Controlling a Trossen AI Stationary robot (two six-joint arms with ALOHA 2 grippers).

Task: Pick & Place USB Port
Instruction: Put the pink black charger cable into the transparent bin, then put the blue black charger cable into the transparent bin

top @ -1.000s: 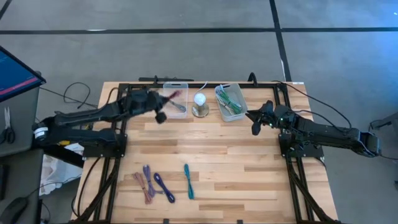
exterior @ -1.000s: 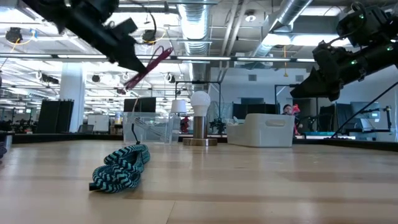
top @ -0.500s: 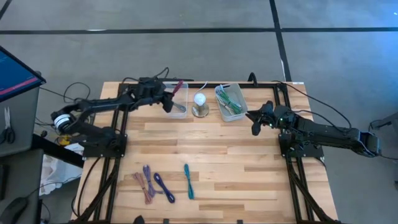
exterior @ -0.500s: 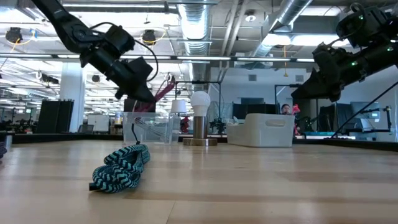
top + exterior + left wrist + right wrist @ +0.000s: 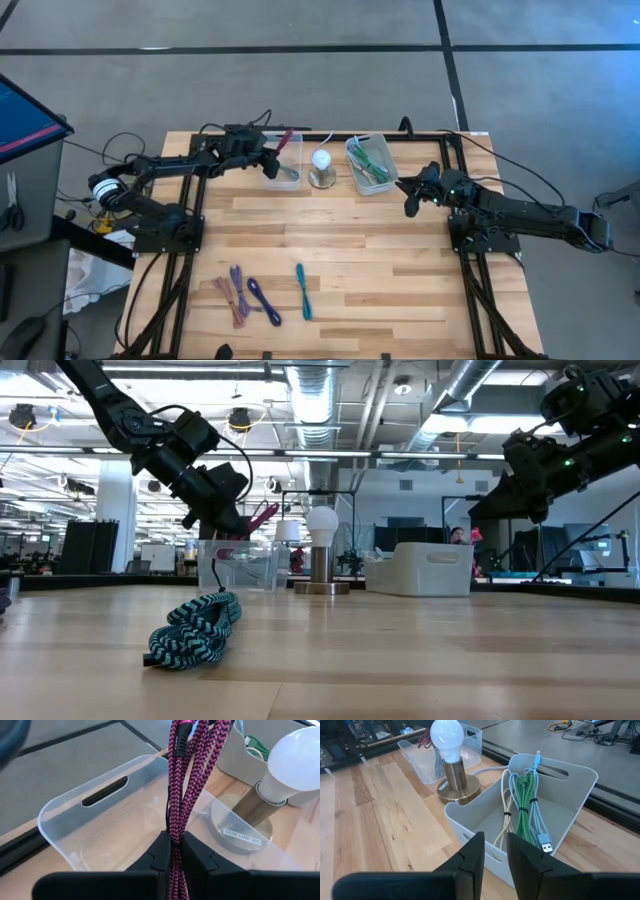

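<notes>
A magenta braided USB cable bundle point(image 5: 192, 765) is held in my left gripper point(image 5: 175, 851), which is shut on it above the clear plastic bin point(image 5: 95, 825) at the table's far edge. From above, the gripper point(image 5: 268, 162) is over the bin point(image 5: 284, 172), and the cable point(image 5: 287, 140) reaches toward its far rim. My right gripper point(image 5: 495, 852) waits open and holding nothing, just short of the white bin point(image 5: 555, 785) of green and white cables. A teal cable point(image 5: 195, 630), a purple cable point(image 5: 263, 299) and a mauve cable point(image 5: 233, 293) lie on the near part of the table. My left gripper pinches several side-by-side strands of the folded magenta bundle point(image 5: 175, 834) between its two fingers. The fingers slant downward from the table's left. The bundle sticks out past the fingertips and rises over the bin point(image 5: 262, 515). It is lifted clear of the table.
A desk lamp with a bare white bulb point(image 5: 321, 165) stands between the clear bin and the white bin point(image 5: 370, 165). A black frame point(image 5: 330, 136) borders the wooden table point(image 5: 400, 260). The room beyond the table shows in the low view.
My left gripper has moved down and toward the far edge with the magenta cable, rolling as it went. It has stopped over the clear bin. The cable was high above the table and now hangs just over the bin's rim. My right arm has kept still.
</notes>
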